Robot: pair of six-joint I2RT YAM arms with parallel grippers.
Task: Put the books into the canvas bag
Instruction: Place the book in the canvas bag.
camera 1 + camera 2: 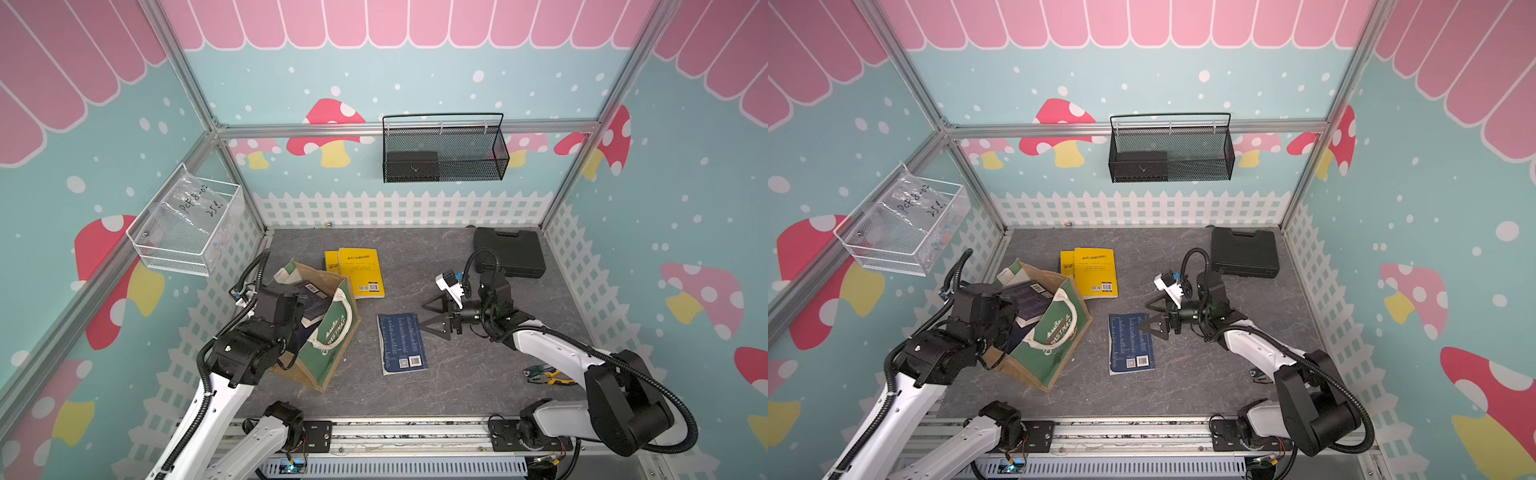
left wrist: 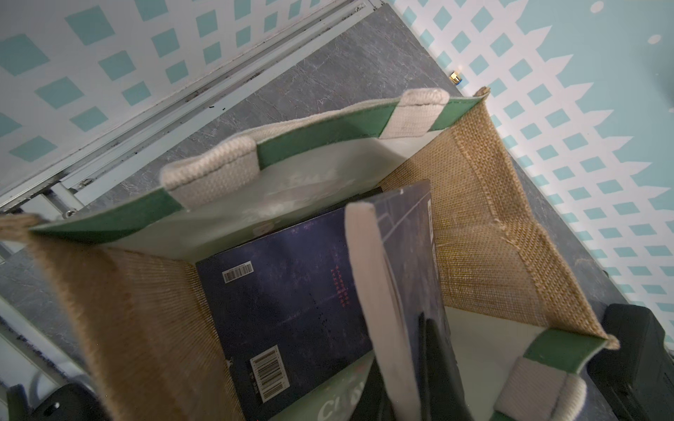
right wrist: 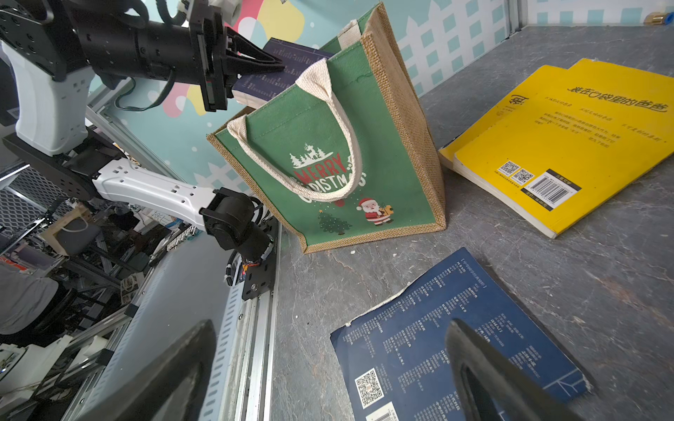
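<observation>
In a top view the canvas bag (image 1: 334,332) stands on the counter (image 1: 465,374), with a navy book (image 1: 401,340) and two yellow books (image 1: 360,270) lying outside it. Left wrist: left fingers (image 2: 434,346) clamped on a tilted book (image 2: 397,262) in the bag mouth; dropped like that, it may jam on the book below (image 2: 291,291). Right wrist: right fingers (image 3: 485,371) spread over the navy book, which could skid when pinched.

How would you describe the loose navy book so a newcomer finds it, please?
Find the green canvas bag on the grey table. Between it and the right end effector lies the navy book, flat; the other loose books are yellow.
</observation>
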